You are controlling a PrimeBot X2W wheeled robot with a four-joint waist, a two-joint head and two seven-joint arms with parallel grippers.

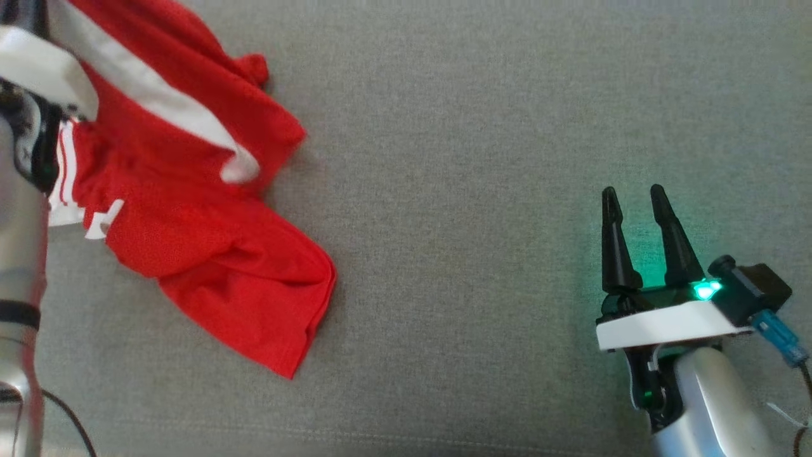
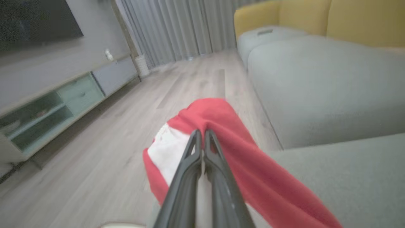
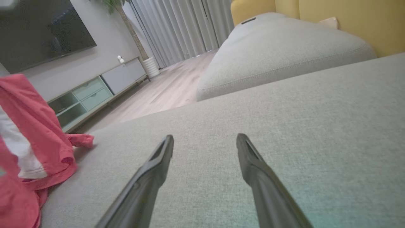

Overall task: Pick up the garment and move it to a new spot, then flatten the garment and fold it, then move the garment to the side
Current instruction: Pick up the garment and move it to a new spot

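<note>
The garment (image 1: 190, 209) is a red jersey with white bands, crumpled at the upper left of the grey sofa seat (image 1: 482, 190). Its upper part hangs lifted off the seat and its lower hem trails on the cushion. In the left wrist view my left gripper (image 2: 202, 134) is shut on a bunched red fold of the garment (image 2: 221, 126), with a white patch beside the fingers. My right gripper (image 1: 634, 197) rests at the lower right, open, with nothing between its fingers (image 3: 164, 152). From the right wrist view the garment (image 3: 34, 133) hangs at the far left.
My left forearm (image 1: 19, 254) runs up the left edge. Beyond the seat lie a second grey cushion (image 3: 284, 47), yellow back cushions (image 3: 348, 19), wooden floor (image 2: 95, 142) and a low TV cabinet (image 2: 47, 107). Bare seat lies between garment and right gripper.
</note>
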